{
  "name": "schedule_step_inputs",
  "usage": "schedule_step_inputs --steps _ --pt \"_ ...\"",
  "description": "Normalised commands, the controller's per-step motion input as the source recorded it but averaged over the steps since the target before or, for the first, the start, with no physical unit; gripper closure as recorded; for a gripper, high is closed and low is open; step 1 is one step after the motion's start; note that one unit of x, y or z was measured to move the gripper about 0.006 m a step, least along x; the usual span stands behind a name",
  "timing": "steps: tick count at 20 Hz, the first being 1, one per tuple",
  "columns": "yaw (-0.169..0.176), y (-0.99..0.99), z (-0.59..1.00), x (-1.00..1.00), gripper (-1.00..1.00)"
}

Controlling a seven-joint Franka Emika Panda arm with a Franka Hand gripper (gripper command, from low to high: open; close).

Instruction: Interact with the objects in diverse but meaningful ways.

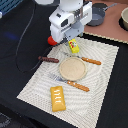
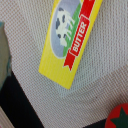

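Step in hand, as I judge: you approach butter block (image 1: 74, 46) for grasp.

Pastry (image 1: 58, 98) near front edge of placemat (image 1: 102, 82), well apart from arm. Plate (image 1: 73, 68) in mat middle.

Butter block lies flat near far edge, tomato (image 1: 52, 40) at far corner beside it.

Gripper (image 1: 71, 39) hovers above block; jaws are open.

Next move calls for straight descent, jaws across narrow sides of block.
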Motion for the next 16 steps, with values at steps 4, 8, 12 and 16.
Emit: schedule_step_inputs --steps 4,8,12,16 --pt "0.0 0.22 -0.23 0.29 -1.0" --pt "0.0 0.21 -0.2 0.29 -1.0" --pt "0.0 0.19 -0.18 0.29 -1.0" --pt "0.0 0.18 -0.16 0.27 1.0"
